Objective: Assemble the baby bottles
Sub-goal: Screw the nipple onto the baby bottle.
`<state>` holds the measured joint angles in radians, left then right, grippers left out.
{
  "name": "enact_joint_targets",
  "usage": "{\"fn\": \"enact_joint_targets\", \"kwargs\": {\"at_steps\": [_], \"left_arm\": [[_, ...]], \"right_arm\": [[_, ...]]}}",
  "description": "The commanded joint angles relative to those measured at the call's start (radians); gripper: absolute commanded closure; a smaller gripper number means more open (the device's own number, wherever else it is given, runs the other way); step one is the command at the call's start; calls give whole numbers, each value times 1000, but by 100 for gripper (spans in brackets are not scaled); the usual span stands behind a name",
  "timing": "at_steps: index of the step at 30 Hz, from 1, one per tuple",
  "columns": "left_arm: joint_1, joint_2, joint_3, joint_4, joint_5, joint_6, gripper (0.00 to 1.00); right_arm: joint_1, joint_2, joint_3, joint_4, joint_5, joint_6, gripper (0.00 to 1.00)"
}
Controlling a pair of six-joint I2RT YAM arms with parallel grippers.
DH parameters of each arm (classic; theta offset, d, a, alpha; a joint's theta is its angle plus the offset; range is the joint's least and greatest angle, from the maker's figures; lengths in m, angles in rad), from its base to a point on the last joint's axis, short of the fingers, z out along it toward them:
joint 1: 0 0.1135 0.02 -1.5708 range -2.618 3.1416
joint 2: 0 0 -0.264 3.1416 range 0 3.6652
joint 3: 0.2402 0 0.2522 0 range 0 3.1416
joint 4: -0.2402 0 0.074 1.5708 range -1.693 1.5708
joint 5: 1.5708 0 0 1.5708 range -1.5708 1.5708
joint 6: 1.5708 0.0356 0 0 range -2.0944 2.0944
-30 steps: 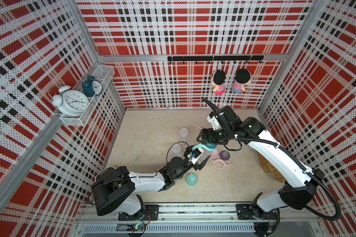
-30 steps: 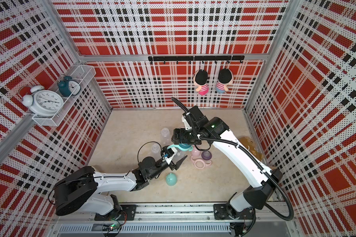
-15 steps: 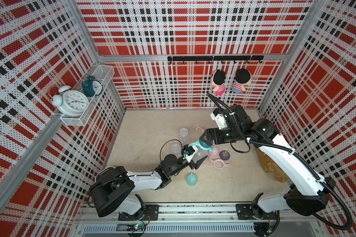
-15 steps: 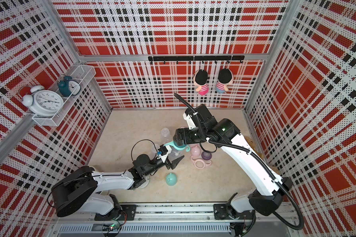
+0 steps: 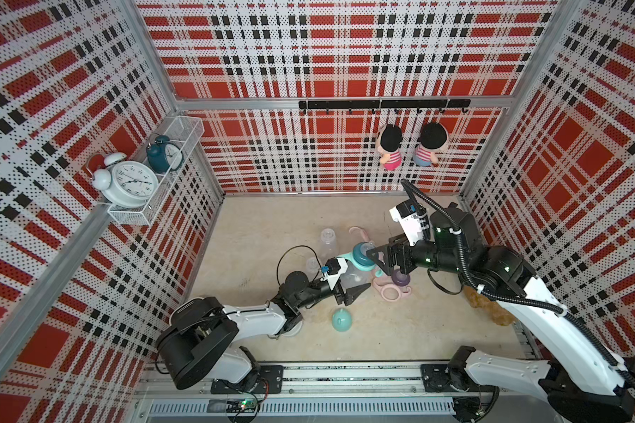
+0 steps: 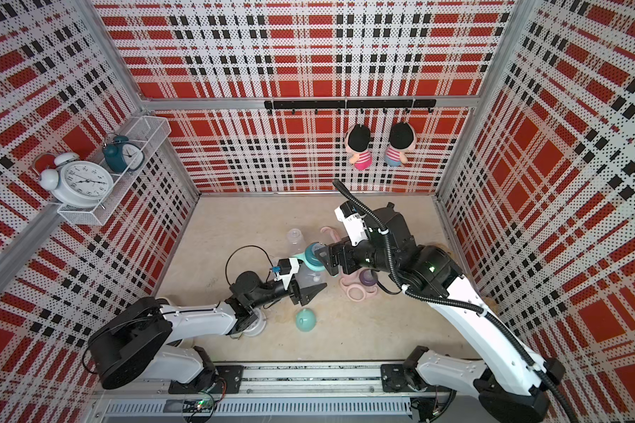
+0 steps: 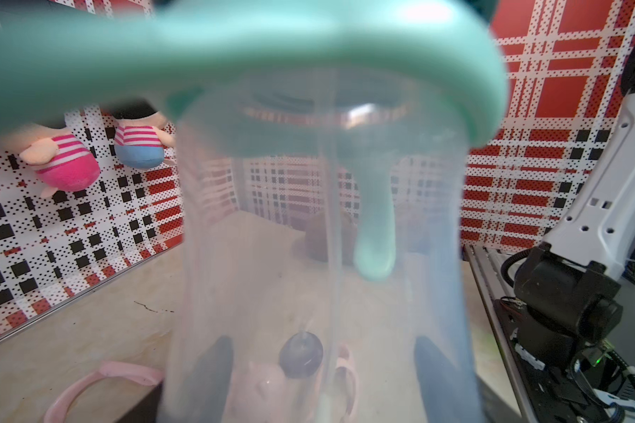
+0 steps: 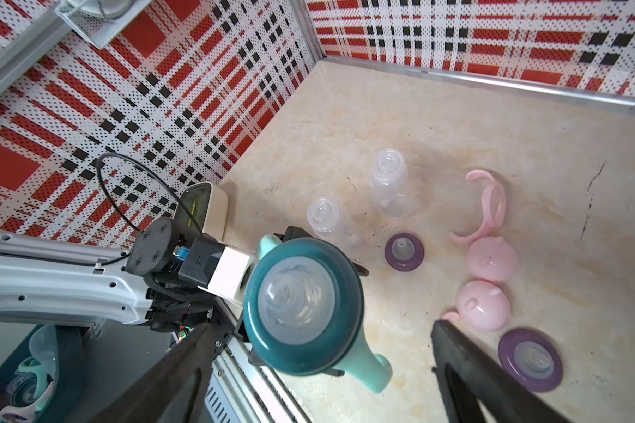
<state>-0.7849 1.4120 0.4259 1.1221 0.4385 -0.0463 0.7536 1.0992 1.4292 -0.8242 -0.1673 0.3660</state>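
Two arms reach over the middle of the worktop (image 5: 272, 227). Left claw (image 5: 351, 285) is clamped on the clear body of the teal bottle (image 5: 362, 255), held upright with its handled ring and nipple collar on top. Right claw (image 5: 381, 262) sits just right of that collar, jaws wide apart, gripping nothing. Bare bottles (image 5: 327, 238) stand just far-left. Pink caps (image 8: 492, 258) and purple collars (image 8: 404, 252) lie to the right, and a teal cap (image 5: 341, 319) lies nearer.

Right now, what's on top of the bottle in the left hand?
Dark teal collar with clear nipple, over a light teal handle ring. They hide the bottle neck.
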Motion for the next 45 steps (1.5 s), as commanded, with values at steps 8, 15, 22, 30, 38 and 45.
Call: {"fn": "enact_joint_targets", "kwargs": {"at_steps": [8,15,22,30,38,45], "left_arm": [[30,-45,11,71,116,-88,100],[29,-43,11,71,124,-98,100],[29,-42,15,71,123,-99,100],[30,-44,15,71,125,-99,100],[30,-48,14,70,127,-102,100],[30,-47,14,70,127,-102,100]], "right_arm": [[115,-42,-118,245,72,-104,5],[115,-41,-157,288,79,-123,8],[115,-41,-183,332,62,-124,11],[115,-19,-185,329,32,-126,12],[113,-8,-202,337,38,-126,13],[99,-10,-213,347,13,-128,15]]}}
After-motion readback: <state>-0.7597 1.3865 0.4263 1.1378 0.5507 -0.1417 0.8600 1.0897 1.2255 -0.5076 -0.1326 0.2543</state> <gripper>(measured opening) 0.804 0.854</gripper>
